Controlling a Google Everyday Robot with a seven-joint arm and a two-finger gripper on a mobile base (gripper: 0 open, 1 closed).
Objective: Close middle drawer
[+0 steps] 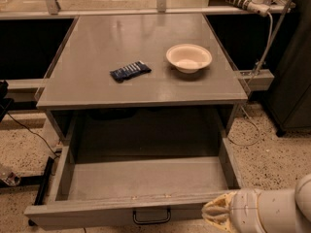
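Middle drawer [146, 181] is pulled well out from under the grey tabletop [97, 89], with its black bar handle [151, 216] mid-front at the frame bottom. Gripper [217, 212] sits low right, at the drawer's front right corner. It looks to be touching the front edge, but that's hard to confirm. Grip state: holding nothing. On the tabletop: white bowl [189, 57], with a dark blue packet [130, 71] to its left, apart.
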